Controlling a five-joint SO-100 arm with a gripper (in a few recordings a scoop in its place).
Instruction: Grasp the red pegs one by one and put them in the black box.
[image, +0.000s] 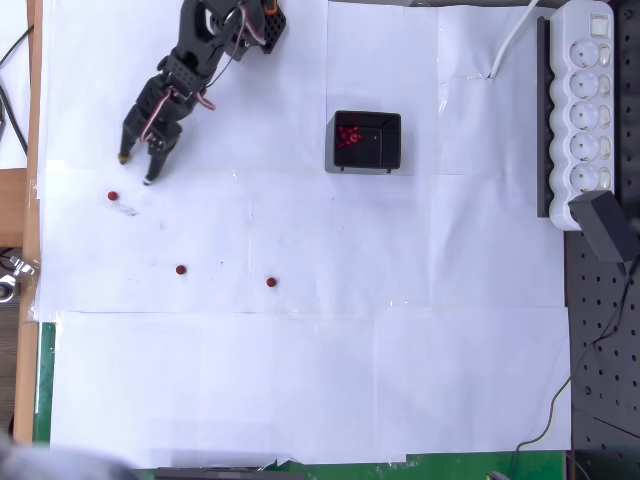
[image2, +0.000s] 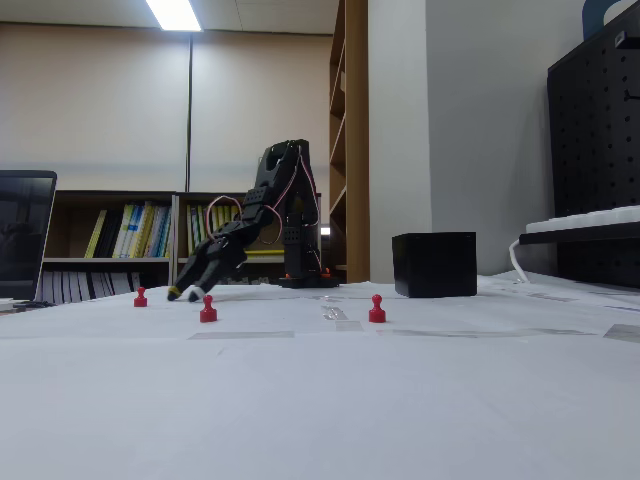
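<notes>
We see gripper (image: 137, 169) upper left, fingers apart, empty, above leftmost red peg (image: 112, 196); black box (image: 366, 141) centre-top holds pegs.

A black robot arm (image2: 270, 215) reaches down-left, gripper (image2: 185, 294) tips near the white table (image2: 320, 400). Three red pegs (image2: 208, 310) stand upright; black box (image2: 434, 264) sits right.

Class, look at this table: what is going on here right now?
A black robot arm is clearing red pegs off white paper into the black box. Several pegs already lie inside it. Three remain out: one near the end effector, which hangs low, open and empty, and two more further along.
</notes>
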